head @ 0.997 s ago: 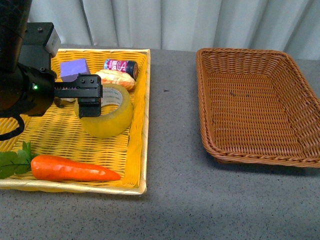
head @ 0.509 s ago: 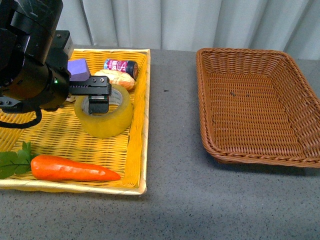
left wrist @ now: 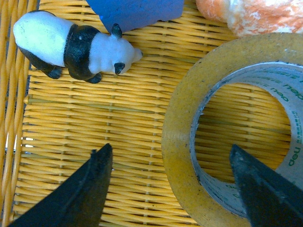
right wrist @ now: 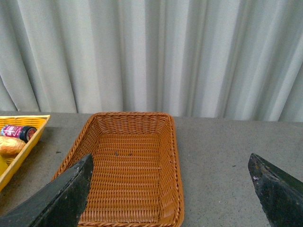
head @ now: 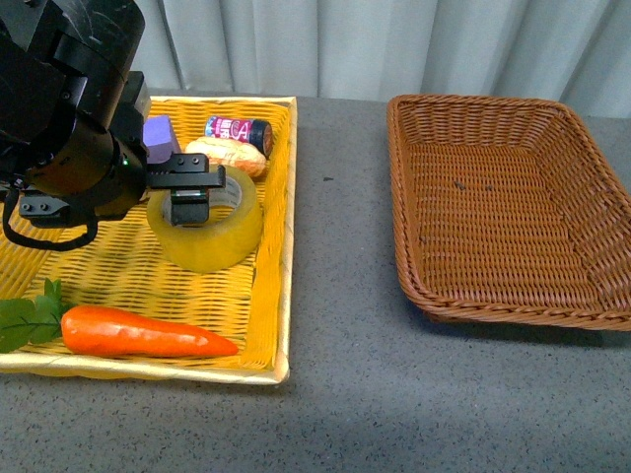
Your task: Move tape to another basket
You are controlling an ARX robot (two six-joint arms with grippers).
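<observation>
While tape (head: 207, 241) lies in yellow basket (head: 279, 258), left hand (left wrist: 170, 146) spread astride its wall, gripping nothing.

Yellowish tape (head: 205, 232) roll lying flat, brown wicker basket (head: 513, 202) empty

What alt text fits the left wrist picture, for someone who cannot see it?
The left end effector, open, straddles one wall of a tape roll lying flat in a yellow basket; a panda toy lies nearby.
</observation>
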